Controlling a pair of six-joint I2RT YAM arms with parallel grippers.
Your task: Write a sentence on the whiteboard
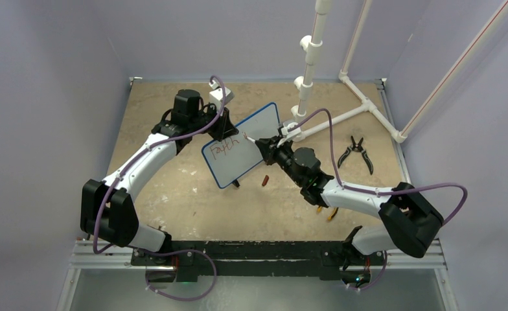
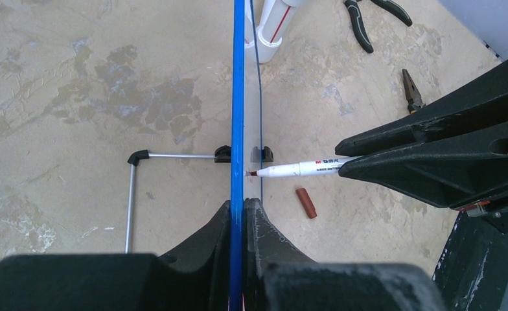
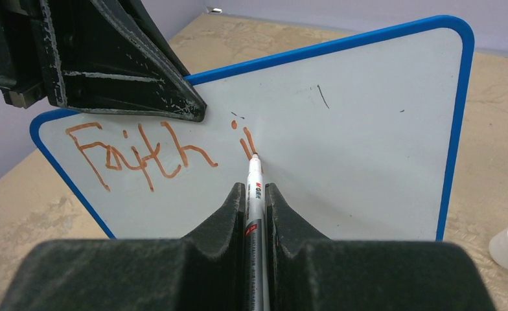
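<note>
The right gripper [image 3: 255,194] pinches a marker [image 3: 254,170] between its fingers, with the barrel running straight out ahead of them. The marker's tip rests on the board [image 3: 355,129], at the lower end of a short red stroke with a dot above it. In the right wrist view, just left of that tip, the red text [image 3: 138,155] reads "Faith". The rest of the white face, ahead and to the right of the fingers, carries only a few faint dark marks.

The left gripper [image 2: 242,207] is pressed together on the board's blue rim, above the word, and holds the board edge-on to its own camera. Beyond its fingers two small black feet [image 2: 223,154] sit on either side of the rim, and a thin wire leg [image 2: 131,194] reaches out to the left. Whether the feet touch the table [image 1: 173,194] cannot be told.

A red cap [image 2: 306,202] lies on the table just below the marker. Black pliers [image 1: 356,152] lie well apart, past the right gripper, near a white pipe frame [image 1: 361,107].
</note>
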